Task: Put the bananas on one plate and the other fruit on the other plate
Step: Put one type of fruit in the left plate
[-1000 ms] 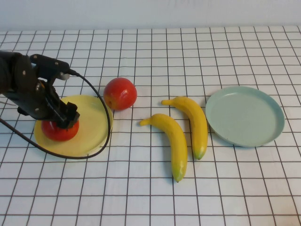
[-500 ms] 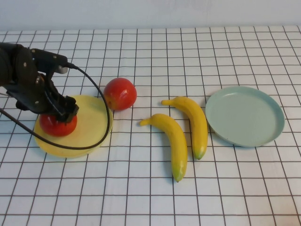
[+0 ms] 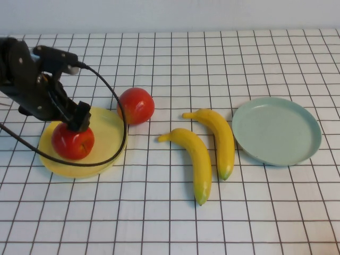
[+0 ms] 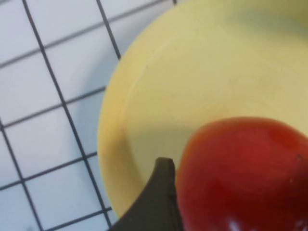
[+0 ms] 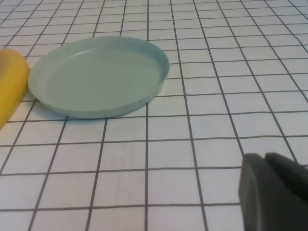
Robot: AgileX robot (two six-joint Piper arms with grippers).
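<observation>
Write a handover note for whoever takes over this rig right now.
Left gripper: just above the apple on the yellow plate, fingers apparently open, apple released.
Right gripper: parked low over the table near the blue-green plate, out of the high view.
Done: one apple sits on the yellow plate.
Left: the second apple lies on the table at that plate's far edge; both bananas lie between the plates and go on the blue-green one.

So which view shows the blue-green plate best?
The high view: the whole blue-green plate shows, right of both bananas. The right wrist view shows it whole too, at a low angle. The left wrist view misses it, showing only the left gripper by an apple.
</observation>
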